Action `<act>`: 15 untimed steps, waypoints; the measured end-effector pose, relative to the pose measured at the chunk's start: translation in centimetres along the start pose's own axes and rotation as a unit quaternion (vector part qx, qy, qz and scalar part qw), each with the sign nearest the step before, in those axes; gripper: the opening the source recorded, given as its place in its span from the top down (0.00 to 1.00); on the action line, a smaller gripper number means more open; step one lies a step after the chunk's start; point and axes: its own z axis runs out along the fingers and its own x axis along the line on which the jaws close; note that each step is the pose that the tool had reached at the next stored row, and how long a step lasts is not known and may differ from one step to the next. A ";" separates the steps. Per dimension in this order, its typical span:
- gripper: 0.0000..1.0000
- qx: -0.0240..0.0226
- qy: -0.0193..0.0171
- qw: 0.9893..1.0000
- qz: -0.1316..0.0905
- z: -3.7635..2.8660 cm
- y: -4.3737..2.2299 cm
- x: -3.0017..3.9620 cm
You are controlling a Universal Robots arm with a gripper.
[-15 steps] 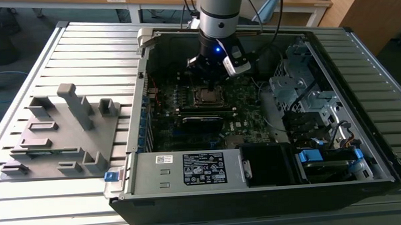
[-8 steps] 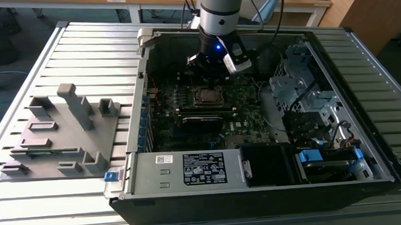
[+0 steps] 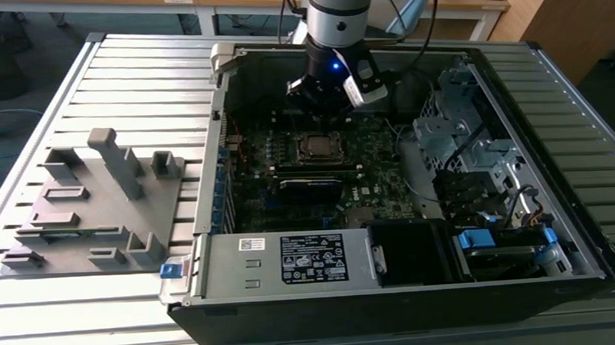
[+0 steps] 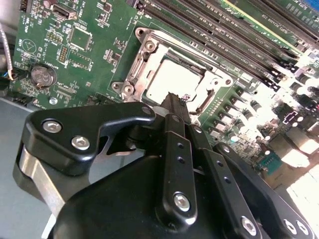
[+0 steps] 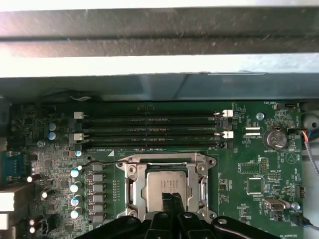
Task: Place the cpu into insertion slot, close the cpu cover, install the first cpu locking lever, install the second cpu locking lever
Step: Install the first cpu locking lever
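The cpu point(image 5: 164, 185) lies flat in the insertion slot point(image 5: 203, 162) on the green motherboard, its silvery-tan top showing. The silver cpu cover point(image 5: 130, 172) lies down around it as a frame, also clear in the second wrist view point(image 4: 149, 52). A thin wire lever point(image 5: 97, 162) runs beside the slot; whether it is latched I cannot tell. My gripper point(image 5: 172, 198) hangs just above the cpu's near edge, shut with nothing between its black fingers point(image 4: 172, 107). In the exterior view the gripper point(image 3: 321, 111) sits over the slot's far side.
Long black memory slots point(image 5: 149, 132) lie beyond the cpu's slot, close under the case wall point(image 5: 159, 64). A coin battery point(image 5: 275, 138) sits to one side. A drive cage point(image 3: 459, 129), a power supply point(image 3: 290, 257) and a grey fixture plate point(image 3: 94, 203) surround the board.
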 end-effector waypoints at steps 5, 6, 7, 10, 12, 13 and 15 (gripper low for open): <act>0.90 0.000 0.000 1.000 0.000 -0.89 0.02 -0.01; 0.90 0.000 0.000 1.000 0.000 -1.08 0.02 -0.01; 0.90 0.000 0.000 1.000 0.000 -1.25 0.02 -0.01; 0.90 0.000 0.000 1.000 0.000 -1.55 0.02 -0.02; 0.90 0.000 0.000 1.000 0.000 -1.54 0.03 -0.02; 0.90 0.000 0.000 1.000 0.000 -1.60 0.03 -0.02; 0.90 0.000 0.000 1.000 0.000 -1.66 0.03 -0.02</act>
